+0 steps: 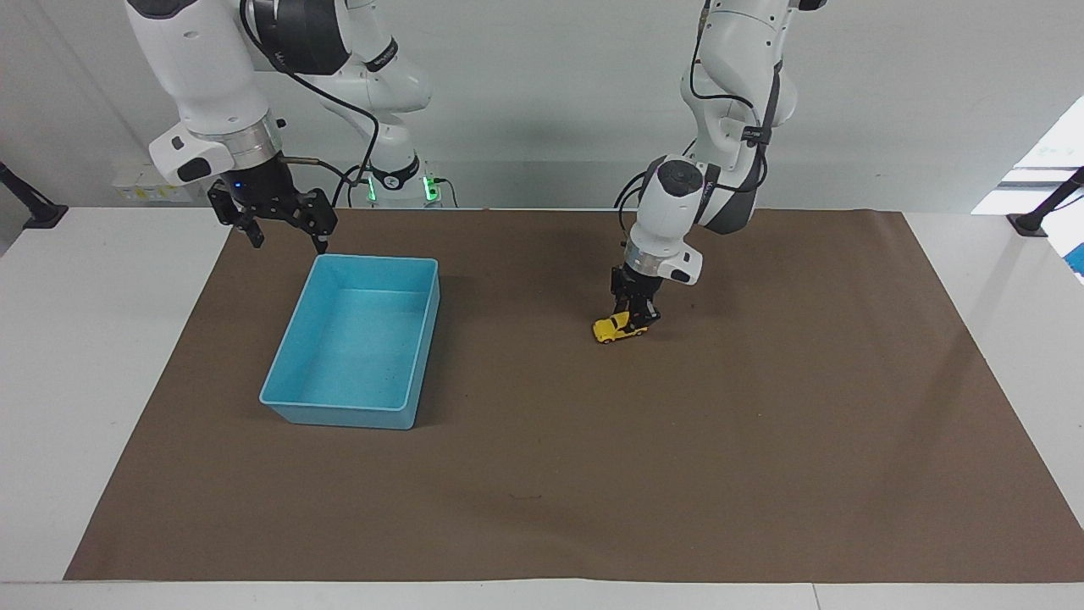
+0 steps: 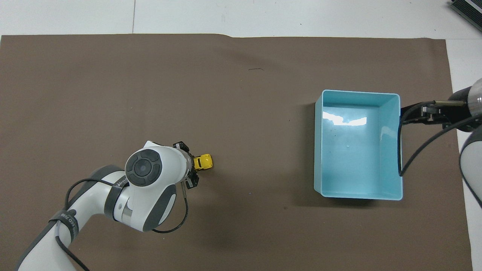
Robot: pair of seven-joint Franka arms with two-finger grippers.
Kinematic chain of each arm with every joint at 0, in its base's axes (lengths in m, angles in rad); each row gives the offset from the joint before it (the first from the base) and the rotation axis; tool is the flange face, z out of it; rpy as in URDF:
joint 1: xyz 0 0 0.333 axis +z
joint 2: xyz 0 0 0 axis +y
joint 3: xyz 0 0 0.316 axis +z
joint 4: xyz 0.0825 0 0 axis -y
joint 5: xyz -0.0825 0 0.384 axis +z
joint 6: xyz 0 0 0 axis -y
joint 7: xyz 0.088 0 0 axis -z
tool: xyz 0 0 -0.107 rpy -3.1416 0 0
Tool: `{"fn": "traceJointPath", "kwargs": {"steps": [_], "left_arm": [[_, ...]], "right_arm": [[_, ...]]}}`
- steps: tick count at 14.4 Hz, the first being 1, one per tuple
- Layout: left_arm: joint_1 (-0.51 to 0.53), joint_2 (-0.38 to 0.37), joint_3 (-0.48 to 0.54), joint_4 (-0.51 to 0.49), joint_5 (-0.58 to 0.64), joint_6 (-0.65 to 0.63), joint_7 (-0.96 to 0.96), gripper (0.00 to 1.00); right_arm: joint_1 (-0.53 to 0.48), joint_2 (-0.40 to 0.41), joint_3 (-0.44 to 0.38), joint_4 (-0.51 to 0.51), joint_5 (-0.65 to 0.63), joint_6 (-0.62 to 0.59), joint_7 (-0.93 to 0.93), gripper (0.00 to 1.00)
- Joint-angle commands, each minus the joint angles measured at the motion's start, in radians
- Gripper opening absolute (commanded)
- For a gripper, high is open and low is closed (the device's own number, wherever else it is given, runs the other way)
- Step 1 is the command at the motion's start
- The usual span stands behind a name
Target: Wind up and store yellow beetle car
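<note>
The yellow beetle car (image 1: 613,329) (image 2: 204,161) sits low on the brown mat (image 1: 762,440), about mid-table. My left gripper (image 1: 637,319) (image 2: 192,170) comes straight down onto the car's end toward the left arm's base and is shut on it. In the overhead view the wrist hides most of the grip, and only the car's free end shows. My right gripper (image 1: 284,230) (image 2: 412,114) waits open in the air, over the mat's edge beside the blue bin (image 1: 421,339) (image 2: 318,150), with nothing between its fingers.
The blue bin stands open-topped with nothing in it, toward the right arm's end of the mat. White table surface (image 1: 85,381) borders the mat on three sides. A black cable (image 2: 408,150) from the right arm hangs over the bin's rim.
</note>
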State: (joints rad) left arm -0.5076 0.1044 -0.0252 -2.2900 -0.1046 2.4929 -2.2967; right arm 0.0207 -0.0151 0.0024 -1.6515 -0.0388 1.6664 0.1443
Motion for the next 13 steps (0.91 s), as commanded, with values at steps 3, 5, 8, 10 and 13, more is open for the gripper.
{"fn": "traceJointPath", "kwargs": {"steps": [3,5,8,10,13], "left_arm": [[0.118,0.034,0.011,-0.037,0.026,-0.017,0.154,0.17],[0.145,0.035,0.013,-0.037,0.026,-0.019,0.175,0.19],[0.187,0.037,0.014,-0.037,0.026,-0.029,0.203,0.22],[0.219,0.037,0.014,-0.034,0.026,-0.039,0.203,0.23],[0.23,0.035,0.016,-0.034,0.026,-0.051,0.188,0.26]], "right_arm": [[-0.004,-0.006,-0.004,-0.011,0.011,0.007,-0.029,1.0],[-0.004,-0.006,-0.004,-0.011,0.01,0.007,-0.029,1.0],[-0.004,-0.006,-0.004,-0.011,0.011,0.007,-0.029,1.0],[-0.004,-0.006,-0.004,-0.011,0.01,0.007,-0.029,1.0],[-0.004,-0.006,-0.004,-0.011,0.011,0.007,-0.029,1.0]]}}
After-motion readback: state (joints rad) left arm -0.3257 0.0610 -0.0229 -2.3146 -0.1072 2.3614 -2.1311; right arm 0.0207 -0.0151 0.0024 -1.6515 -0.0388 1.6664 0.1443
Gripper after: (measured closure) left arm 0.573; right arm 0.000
